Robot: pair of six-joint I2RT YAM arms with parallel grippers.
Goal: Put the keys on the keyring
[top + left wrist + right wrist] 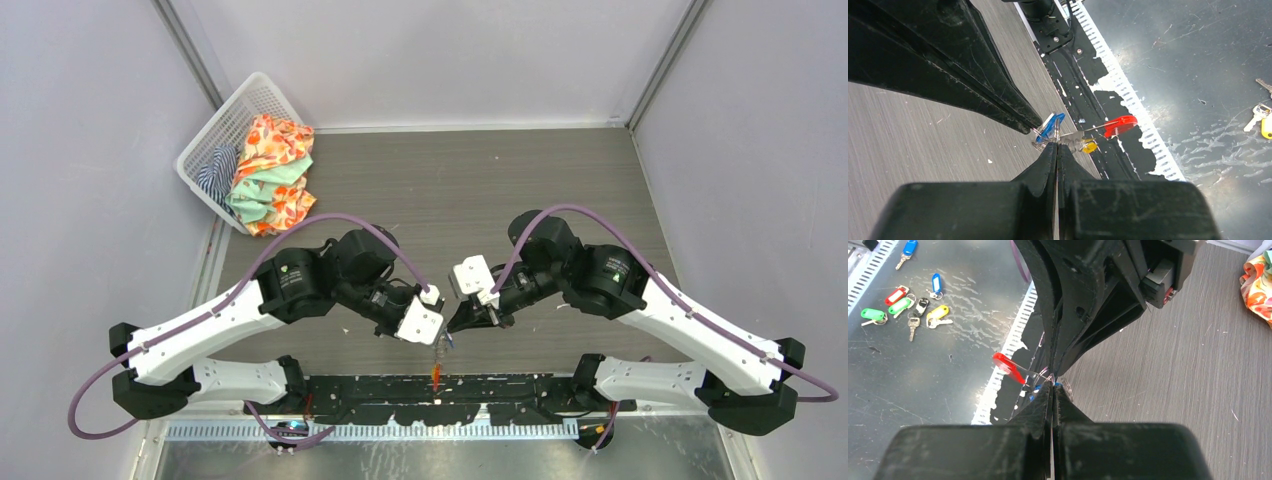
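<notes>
**Two claws meeting tip to tip over the black base rail [500, 385]**
Left claw [1055, 149] clenched on the keyring [1073, 137] — its red tag [1120, 125] and the yellow key [1089, 147] hang railward; right claw [1053, 386] pinches the blue key [1050, 127].

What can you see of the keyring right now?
The keyring is a small grey metal ring cluster with a flat red oval plastic tag jutting out sideways. It hangs over the near edge of the table. The shut left hand pinches it. The shut right hand meets it at a blue key. A yellow key sits against it. Whether either is threaded on cannot be told.
</notes>
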